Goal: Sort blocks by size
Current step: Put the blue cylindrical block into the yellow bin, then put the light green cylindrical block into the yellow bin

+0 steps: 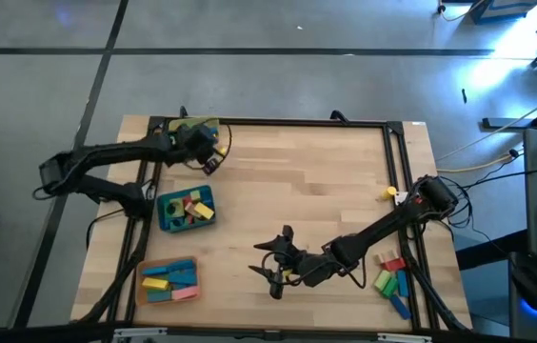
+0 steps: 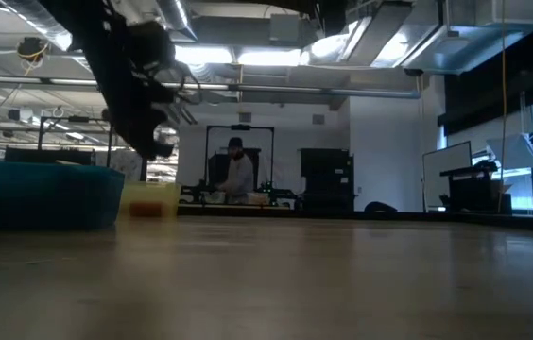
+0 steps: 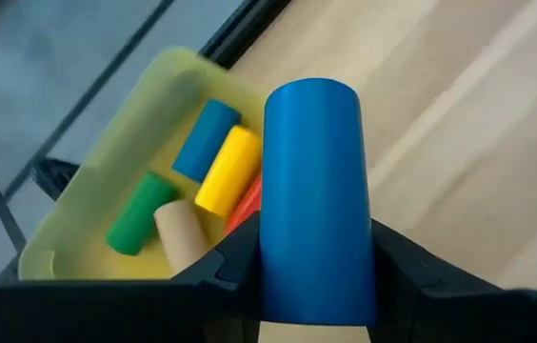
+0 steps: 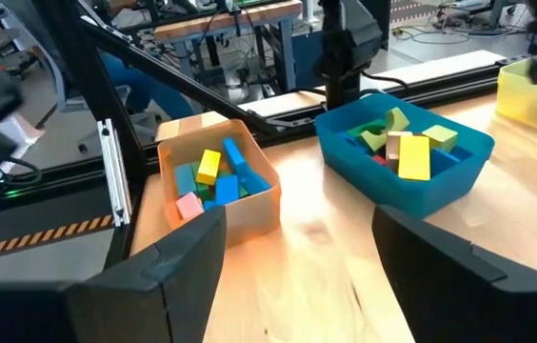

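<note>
Blocks fill the orange tray (image 1: 168, 280) and blue tray (image 1: 185, 209) at the bench's (image 1: 297, 181) left. Left gripper (image 1: 213, 158) clamps a blue cylinder (image 3: 317, 191) beside the yellow tray (image 3: 145, 114). Right gripper (image 1: 273, 268) hangs open and empty; loose blocks (image 1: 391, 277) lie right.

Table (image 1: 326, 171) centre and far right stretch bare, free to pass. Left edge lined by yellow tray (image 1: 192, 127), blue tray (image 1: 185, 209) and orange tray (image 1: 168, 279), with narrow gaps between. Loose blocks (image 1: 391, 277) crowd the near right corner. Right arm (image 1: 373, 233) lies across the near middle.
</note>
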Action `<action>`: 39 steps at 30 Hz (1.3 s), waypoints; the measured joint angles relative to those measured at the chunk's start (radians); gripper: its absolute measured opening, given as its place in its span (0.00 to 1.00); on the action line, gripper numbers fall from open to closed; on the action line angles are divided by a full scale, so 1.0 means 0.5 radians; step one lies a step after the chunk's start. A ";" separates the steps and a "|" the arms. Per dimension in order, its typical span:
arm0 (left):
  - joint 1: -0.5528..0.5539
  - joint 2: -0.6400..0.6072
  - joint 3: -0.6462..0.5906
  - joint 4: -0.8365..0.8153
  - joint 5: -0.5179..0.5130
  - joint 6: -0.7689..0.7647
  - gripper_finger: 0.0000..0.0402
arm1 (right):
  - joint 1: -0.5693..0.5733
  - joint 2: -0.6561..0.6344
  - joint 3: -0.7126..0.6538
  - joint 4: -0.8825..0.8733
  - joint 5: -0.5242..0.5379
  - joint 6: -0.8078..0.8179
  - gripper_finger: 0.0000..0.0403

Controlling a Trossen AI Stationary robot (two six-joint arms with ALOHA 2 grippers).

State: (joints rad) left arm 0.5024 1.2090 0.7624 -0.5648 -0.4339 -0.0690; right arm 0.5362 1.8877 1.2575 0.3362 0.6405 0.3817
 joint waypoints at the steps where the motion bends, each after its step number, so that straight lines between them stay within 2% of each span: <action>1: 0.058 0.031 0.000 0.018 0.029 0.016 0.28 | 0.000 0.000 0.000 0.001 -0.009 0.000 0.66; 9: 0.377 0.236 -0.001 0.080 0.133 0.100 0.28 | 0.000 0.000 0.000 -0.001 -0.009 0.011 0.66; 15: 0.441 0.262 -0.001 0.097 0.183 0.108 0.37 | 0.000 0.000 0.000 -0.007 -0.009 0.012 0.66; 23: 0.416 0.237 -0.001 0.073 0.195 0.140 0.49 | 0.000 0.000 0.000 -0.025 -0.009 0.012 0.66; 31: 0.132 -0.068 0.032 -0.072 0.275 0.082 0.50 | 0.000 0.002 0.000 -0.052 -0.009 0.013 0.66; 35: -0.148 -0.282 0.032 -0.092 0.450 0.001 0.49 | 0.000 0.002 0.000 -0.054 -0.009 0.012 0.66; 39: -0.504 -0.467 -0.016 -0.067 0.497 -0.040 0.49 | 0.000 0.002 0.000 -0.069 -0.009 0.012 0.66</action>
State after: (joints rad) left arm 0.2501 0.9757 0.7545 -0.5985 -0.1856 -0.0889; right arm 0.5362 1.8885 1.2575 0.3017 0.6361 0.3878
